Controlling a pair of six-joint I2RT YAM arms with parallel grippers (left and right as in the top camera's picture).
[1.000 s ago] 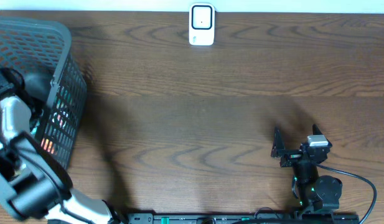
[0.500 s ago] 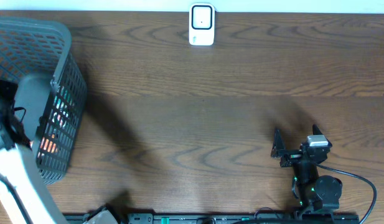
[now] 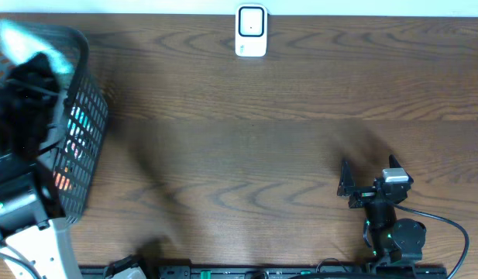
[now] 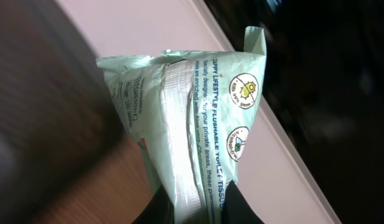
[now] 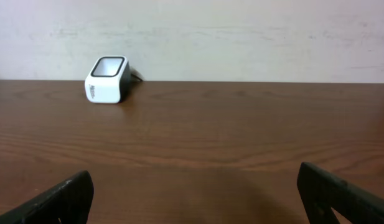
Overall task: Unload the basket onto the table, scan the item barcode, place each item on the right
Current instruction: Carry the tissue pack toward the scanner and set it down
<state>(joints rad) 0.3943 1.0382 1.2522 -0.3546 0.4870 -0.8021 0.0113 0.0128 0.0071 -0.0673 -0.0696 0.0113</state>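
- Wipes pack [image 4: 192, 106]: pale green soft pack printed with "flushable toilet tissue" wording and two round icons. It is pinched at its lower end in the left gripper [image 4: 195, 214] and stands up and away from the fingers in the left wrist view. No barcode shows on the face turned to that camera.
- Left gripper: pressed together on the wipes pack. Only the dark inner edges of the two fingers show, at the bottom of the wrist picture, one on each side of the pack.
- Same pack from overhead [image 3: 25, 35]: a blurred pale green smear at the far left corner, above the basket's rim and off the table [image 3: 246, 132].
- Right gripper [image 3: 355, 186]: jaws spread wide and holding nothing, low over the near right part of the table, well apart from the pack.
- Scanner [image 3: 251, 31]: small white unit with a dark window, at the far middle edge of the table and well apart from both grippers. It also shows in the right wrist view [image 5: 107, 79].
- Basket [image 3: 84, 116]: grey mesh, at the left edge. Orange-red and teal items glow through its side wall; what they are cannot be told.
- Hard to make out: the left arm over the basket is a dark blur that hides most of the basket's inside, and the frame cuts off the basket's left part.
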